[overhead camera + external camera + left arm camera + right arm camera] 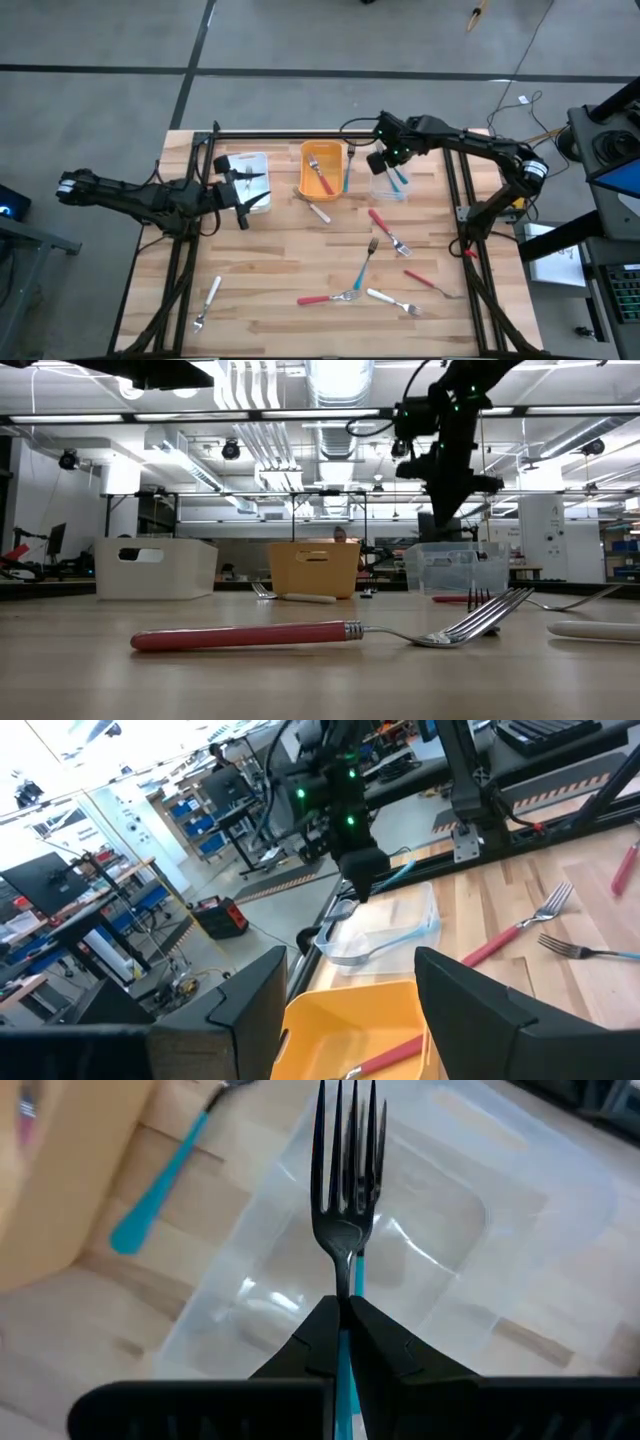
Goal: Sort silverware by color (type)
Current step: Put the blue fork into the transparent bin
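Note:
My right gripper (pixel 383 160) (pixel 447 500) hangs over the clear bin (pixel 391 187) (pixel 420 1230) at the table's far side, shut on a teal-handled fork (pixel 347 1170). Another teal utensil (pixel 398 937) seems to lie inside that bin. A third teal one (pixel 160 1180) lies on the table between the clear bin and the orange bin (pixel 322 168), which holds a red utensil (pixel 320 178). My left gripper (pixel 243 195) (pixel 350 1000) is open and touches nothing, beside the white bin (pixel 247 172). Several red, teal and white forks lie on the near half of the table. My right gripper pinches the fork between its two fingers (pixel 385 1345) on the teal handle, just behind the metal neck (pixel 345 1285). The fingers point down across the fork, whose tines (pixel 350 1120) point out to one side. The fork is lifted clear above the clear bin.
Loose on the table: a white piece (pixel 315 208) by the orange bin, a red fork (pixel 388 230), a teal fork (pixel 362 265), a red fork (pixel 325 298) (pixel 300 635), white forks (pixel 392 300) (pixel 207 300), a red utensil (pixel 435 283). A black frame edges the table.

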Action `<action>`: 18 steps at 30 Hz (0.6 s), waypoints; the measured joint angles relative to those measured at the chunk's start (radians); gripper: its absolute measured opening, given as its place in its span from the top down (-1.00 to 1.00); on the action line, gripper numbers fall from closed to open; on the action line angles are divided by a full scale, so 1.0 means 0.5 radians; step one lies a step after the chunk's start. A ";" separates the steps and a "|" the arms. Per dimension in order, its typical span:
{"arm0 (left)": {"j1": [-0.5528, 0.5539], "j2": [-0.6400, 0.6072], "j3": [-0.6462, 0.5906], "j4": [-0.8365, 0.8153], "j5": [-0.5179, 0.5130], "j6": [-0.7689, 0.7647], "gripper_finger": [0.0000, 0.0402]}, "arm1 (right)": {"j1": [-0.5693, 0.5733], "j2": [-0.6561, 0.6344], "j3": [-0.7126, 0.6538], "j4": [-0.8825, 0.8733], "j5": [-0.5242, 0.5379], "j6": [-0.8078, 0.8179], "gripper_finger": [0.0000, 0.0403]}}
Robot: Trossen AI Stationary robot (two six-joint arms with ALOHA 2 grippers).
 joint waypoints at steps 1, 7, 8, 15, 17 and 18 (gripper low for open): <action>0.000 0.000 0.000 0.000 0.000 0.000 0.00 | -0.005 0.002 -0.029 0.022 0.008 0.002 0.96; 0.000 0.002 0.000 0.000 0.000 0.003 0.00 | -0.048 0.002 -0.184 0.195 0.092 -0.001 0.96; 0.000 0.002 0.000 0.000 0.000 0.003 0.00 | -0.054 0.002 -0.218 0.246 0.093 -0.008 0.96; 0.000 0.002 0.000 0.000 0.000 0.004 0.00 | -0.056 0.002 -0.430 0.569 0.095 -0.105 0.96; 0.000 0.002 0.000 0.000 0.000 0.005 0.00 | -0.056 0.002 -0.479 0.639 0.096 -0.105 0.96; 0.000 0.002 0.000 0.000 0.000 0.005 0.00 | -0.056 0.002 -0.502 0.666 0.096 -0.105 0.96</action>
